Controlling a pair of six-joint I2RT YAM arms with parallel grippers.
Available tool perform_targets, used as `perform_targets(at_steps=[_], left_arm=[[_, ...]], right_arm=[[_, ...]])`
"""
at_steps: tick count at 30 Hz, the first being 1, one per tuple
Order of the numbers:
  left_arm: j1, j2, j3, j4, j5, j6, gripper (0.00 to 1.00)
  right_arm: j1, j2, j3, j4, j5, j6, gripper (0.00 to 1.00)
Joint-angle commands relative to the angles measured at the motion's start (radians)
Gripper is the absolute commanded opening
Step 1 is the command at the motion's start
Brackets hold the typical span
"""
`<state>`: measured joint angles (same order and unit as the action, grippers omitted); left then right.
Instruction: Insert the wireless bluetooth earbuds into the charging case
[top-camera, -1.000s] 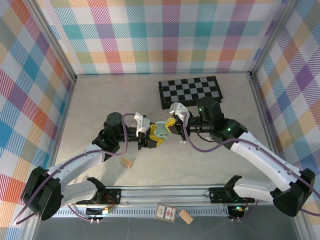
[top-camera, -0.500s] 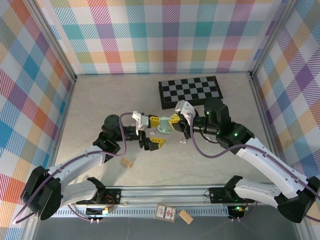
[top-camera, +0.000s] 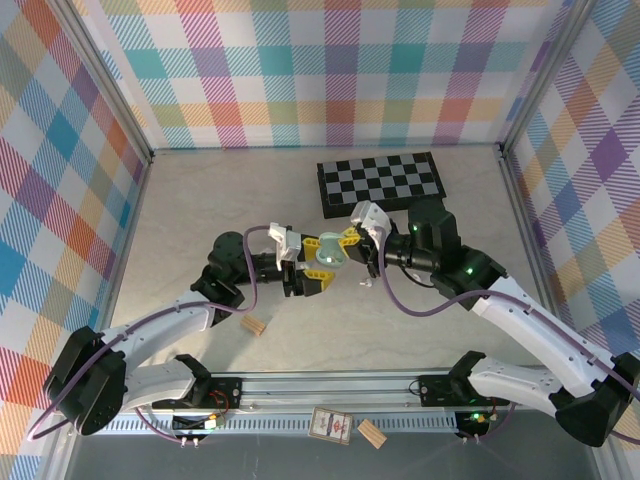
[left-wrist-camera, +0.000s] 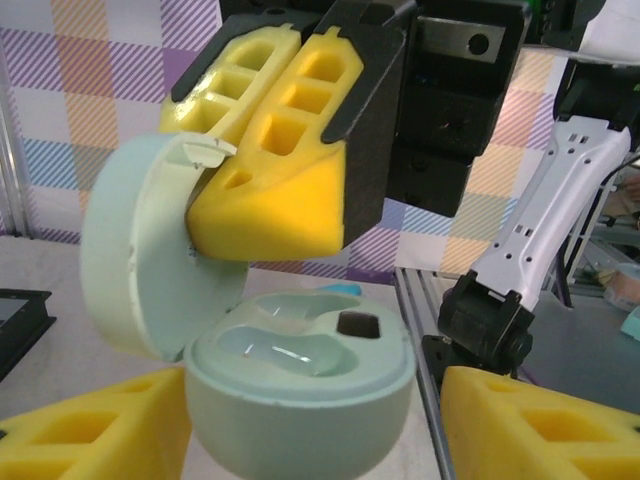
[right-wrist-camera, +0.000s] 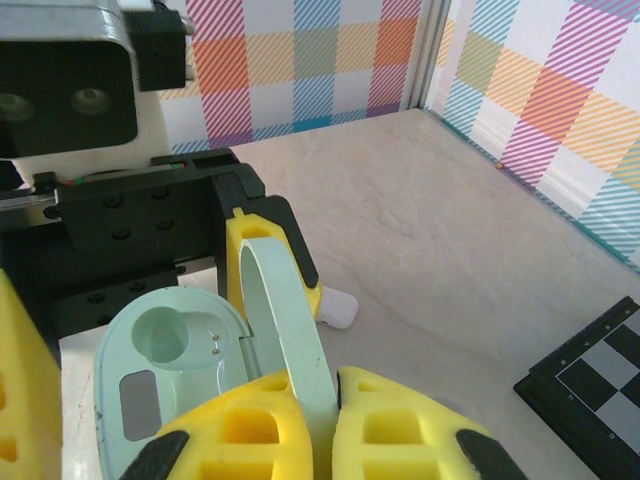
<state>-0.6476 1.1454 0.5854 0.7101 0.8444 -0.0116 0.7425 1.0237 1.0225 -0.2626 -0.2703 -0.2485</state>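
A pale green charging case hangs above the table's middle, its lid open. My right gripper is shut on the lid, which is pinched between its yellow fingers. My left gripper is open, one jaw on each side of the case's base. One of its fingers rests against the base; the other stands a little apart. Both sockets in the base are empty. A small white earbud lies on the table beyond the case, partly hidden by a left finger.
A black and white checkerboard lies behind the grippers. A tan wooden block sits near the left arm. Another block and a card lie by the front rail. Plaid walls close in three sides.
The right gripper carried the case up and slightly right by its lid. The left gripper let go, opened wide, then narrowed again around the case's base.
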Motion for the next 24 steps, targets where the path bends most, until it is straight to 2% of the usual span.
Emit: perform_targets(at_steps=[1, 11, 24], left_arm=[[-0.013, 0.000, 0.017, 0.035, 0.017, -0.006, 0.58], [-0.015, 0.001, 0.022, 0.062, 0.016, -0.037, 0.62], [-0.015, 0.011, 0.020, 0.092, 0.019, -0.044, 0.52]], right_arm=[[-0.003, -0.019, -0.004, 0.015, -0.029, -0.010, 0.00], [-0.004, -0.011, -0.004, 0.008, -0.029, -0.018, 0.00], [-0.003, -0.007, -0.002, -0.010, -0.035, -0.024, 0.00]])
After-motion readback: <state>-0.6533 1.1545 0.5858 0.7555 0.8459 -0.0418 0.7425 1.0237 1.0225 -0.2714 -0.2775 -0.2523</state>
